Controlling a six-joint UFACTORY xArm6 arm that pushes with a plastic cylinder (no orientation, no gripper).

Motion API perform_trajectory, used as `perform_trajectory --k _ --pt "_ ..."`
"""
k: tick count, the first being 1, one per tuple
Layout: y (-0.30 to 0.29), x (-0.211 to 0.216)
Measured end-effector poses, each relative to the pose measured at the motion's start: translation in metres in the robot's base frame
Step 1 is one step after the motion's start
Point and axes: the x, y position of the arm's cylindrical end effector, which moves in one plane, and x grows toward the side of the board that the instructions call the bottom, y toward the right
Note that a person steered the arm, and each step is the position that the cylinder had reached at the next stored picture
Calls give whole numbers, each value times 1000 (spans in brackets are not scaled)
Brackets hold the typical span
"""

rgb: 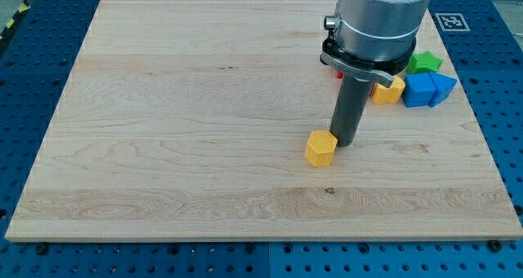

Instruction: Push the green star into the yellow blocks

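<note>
The green star lies near the board's right edge, partly hidden behind the arm. A yellow block, roughly hexagonal, sits near the board's middle. A second yellow block lies at the right, just left of the blue blocks and partly hidden by the arm. My tip rests on the board just right of the middle yellow block, touching or nearly touching it. The green star is far to the upper right of my tip.
Two blue blocks sit together below the green star. A small bit of a red block shows behind the arm's body. The wooden board ends in blue perforated table on all sides.
</note>
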Motion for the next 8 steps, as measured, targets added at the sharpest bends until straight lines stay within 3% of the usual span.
perform_trajectory --k 3,6,8 --pt "163 -5" --pt "183 -119" --pt "176 -150"
